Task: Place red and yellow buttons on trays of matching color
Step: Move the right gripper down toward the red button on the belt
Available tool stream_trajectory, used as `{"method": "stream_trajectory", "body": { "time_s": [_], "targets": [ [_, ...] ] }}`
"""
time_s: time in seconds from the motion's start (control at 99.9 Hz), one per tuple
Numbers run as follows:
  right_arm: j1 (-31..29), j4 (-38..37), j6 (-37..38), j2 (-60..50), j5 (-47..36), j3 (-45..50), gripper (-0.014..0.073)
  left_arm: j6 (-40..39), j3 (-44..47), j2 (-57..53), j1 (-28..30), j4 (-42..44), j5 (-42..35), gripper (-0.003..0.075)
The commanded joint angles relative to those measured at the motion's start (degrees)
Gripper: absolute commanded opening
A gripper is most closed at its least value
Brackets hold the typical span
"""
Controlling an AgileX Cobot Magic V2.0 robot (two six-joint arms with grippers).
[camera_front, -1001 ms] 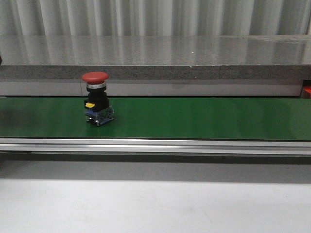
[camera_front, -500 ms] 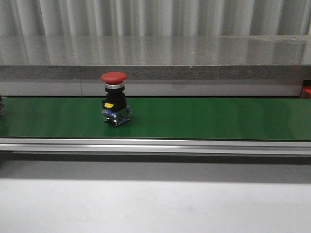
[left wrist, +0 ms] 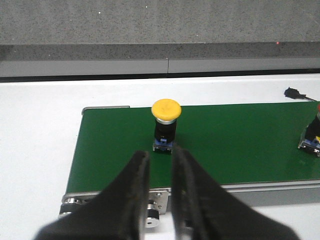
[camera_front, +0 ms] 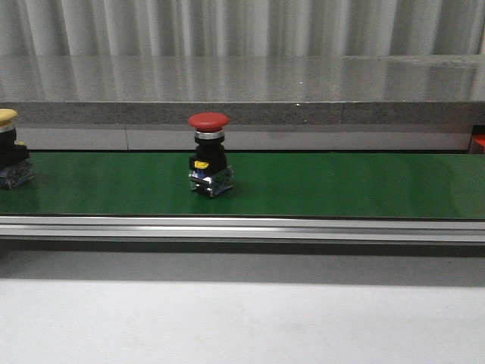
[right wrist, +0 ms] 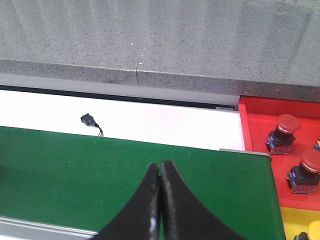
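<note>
Currently, red button [camera_front: 209,155]: upright on the green belt [camera_front: 341,186], left of the belt's middle in the front view; red mushroom cap on a black body with a small yellow tab and a clear base.
Yellow button [camera_front: 9,149]: upright on the same belt at the far left edge of the front view, partly cut off; well apart from the red button. Through the left wrist camera it [left wrist: 165,124] stands near the belt's end, just beyond the fingertips.
Left gripper [left wrist: 158,162]: hangs above the belt's near edge, jaws a narrow gap apart, holding nothing.
Right gripper [right wrist: 159,172]: over the belt near its other end, jaws pressed together, nothing between them.
Red tray [right wrist: 260,120]: just past the belt's end in the right wrist view, with two red-capped buttons [right wrist: 282,132] inside, one nearer the camera than the other.
Yellow tray [right wrist: 295,220]: beside the red tray, only a corner visible; a yellow cap shows at the frame edge.
Belt frame [camera_front: 242,227]: silver rail along the near side.
Table [camera_front: 242,318]: pale surface in front of the belt.
Small black connector [right wrist: 90,121]: lies on the white surface behind the belt.
Backdrop: grey stone ledge [camera_front: 242,91] under corrugated panels.
</note>
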Motion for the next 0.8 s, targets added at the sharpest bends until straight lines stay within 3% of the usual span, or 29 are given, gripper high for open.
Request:
{"method": "stream_trajectory", "body": {
  "time_s": [0.0,0.36,0.47,0.54,0.711,0.791],
  "targets": [
    [0.21,0.66,-0.31,-0.02,-3.92,-1.59,-0.0069,-0.28,-0.99,-0.32,-0.54,-0.93,-4.69,-0.0018],
    [0.21,0.66,-0.31,0.11,-4.33,-1.59,-0.0069,-0.28,-0.99,-0.32,-0.54,-1.33,-4.25,-0.0020],
    [0.21,0.66,-0.31,0.18,-4.01,-1.59,-0.0027,-0.28,-0.99,-0.32,-0.54,-1.33,-4.25,-0.0020],
    [0.21,0.66,-0.31,0.18,-2.97,-1.59,0.0075,-0.28,-0.99,-0.32,-0.54,-1.33,-4.25,-0.0020],
    [0.21,0.66,-0.31,0.18,-1.65,-1.59,0.0530,-0.28,-0.99,-0.32,-0.54,-1.33,-4.25,-0.0020],
    [0.21,1.71,-0.31,0.18,-1.87,-1.59,0.0671,-0.28,-0.99,-0.32,-0.54,-1.33,-4.25,-0.0020]
  ]
}}
